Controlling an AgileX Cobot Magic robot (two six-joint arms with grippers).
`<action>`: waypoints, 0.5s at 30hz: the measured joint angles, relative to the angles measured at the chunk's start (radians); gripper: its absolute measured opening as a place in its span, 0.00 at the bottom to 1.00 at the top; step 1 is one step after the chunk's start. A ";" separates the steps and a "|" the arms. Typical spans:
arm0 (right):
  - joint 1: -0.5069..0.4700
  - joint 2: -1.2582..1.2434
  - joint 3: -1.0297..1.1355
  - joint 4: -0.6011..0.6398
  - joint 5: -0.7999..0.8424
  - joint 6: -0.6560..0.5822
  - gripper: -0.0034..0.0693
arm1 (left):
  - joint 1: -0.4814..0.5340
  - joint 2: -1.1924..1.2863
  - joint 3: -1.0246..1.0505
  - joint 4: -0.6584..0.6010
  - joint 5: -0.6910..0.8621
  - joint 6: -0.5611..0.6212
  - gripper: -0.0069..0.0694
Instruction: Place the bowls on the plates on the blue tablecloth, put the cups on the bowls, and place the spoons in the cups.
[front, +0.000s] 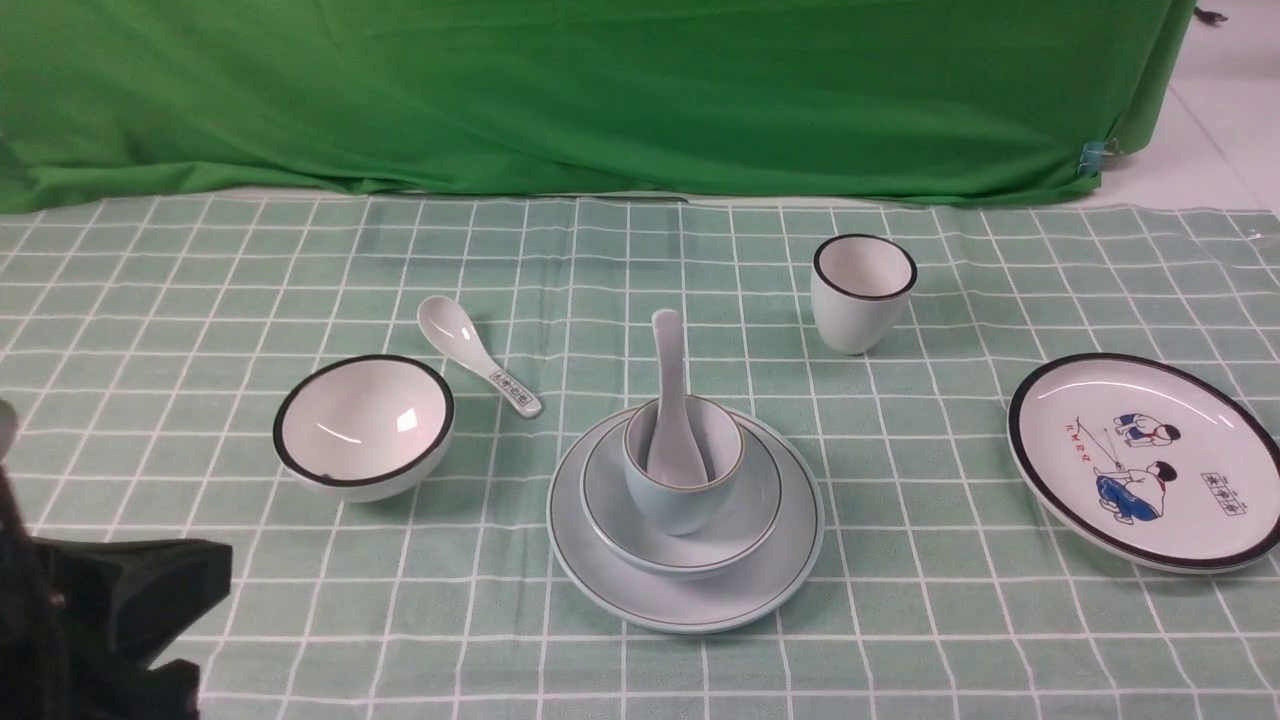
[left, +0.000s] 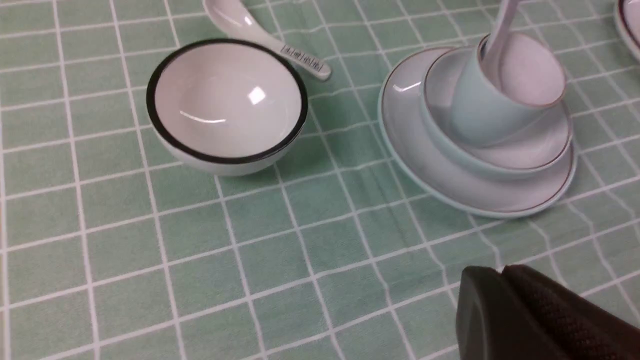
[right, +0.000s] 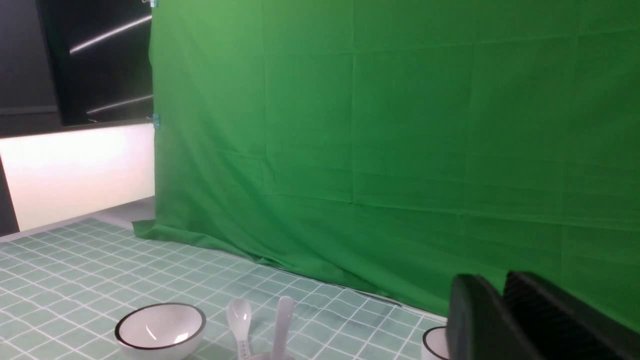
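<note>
The pale-blue set looks finished: the pale-blue plate (front: 690, 600) lies on the blue tablecloth (front: 900, 620) near the middle of the tabletop, toward its near edge. On it sits the shallow pale-blue bowl (front: 745, 520), in that the pale-blue cup (front: 680, 500), and the plain spoon (front: 668, 400) leans in the cup, handle up. The white set is scattered: the black-rimmed bowl (front: 365, 425) is toward the left edge with the marked spoon (front: 480, 355) just beside it on its far side. The black-rimmed cup (front: 860, 295) is nearer the far edge, and the cartoon plate (front: 1080, 420) is by the right edge, well apart from the bowl. The left tool (left: 500, 272) hovers well above the table near the left near corner with its jaws pressed together, gripping nothing. The right tool (right: 502, 285) is raised, facing the green backdrop (front: 600, 90), and I cannot tell whether it is parted or closed. Everything is glazed ceramic, hard and slick, so I would worry about a pinch on the bowl's thin round rim slipping. A long carry across to that plate could clip the tall leaning spoon and topple the stack. The cloth is soft and creased and may drag. The cup's tapered wall could squirt from the pads.
</note>
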 joint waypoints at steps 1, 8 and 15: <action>0.000 0.000 0.000 0.000 0.000 0.000 0.23 | 0.000 -0.007 0.000 -0.002 -0.001 0.000 0.10; 0.000 0.000 0.000 0.000 0.000 0.000 0.25 | 0.000 -0.055 0.000 -0.010 -0.020 0.000 0.10; 0.000 0.000 0.000 0.000 0.000 0.000 0.28 | 0.000 -0.055 0.001 -0.010 -0.020 0.000 0.10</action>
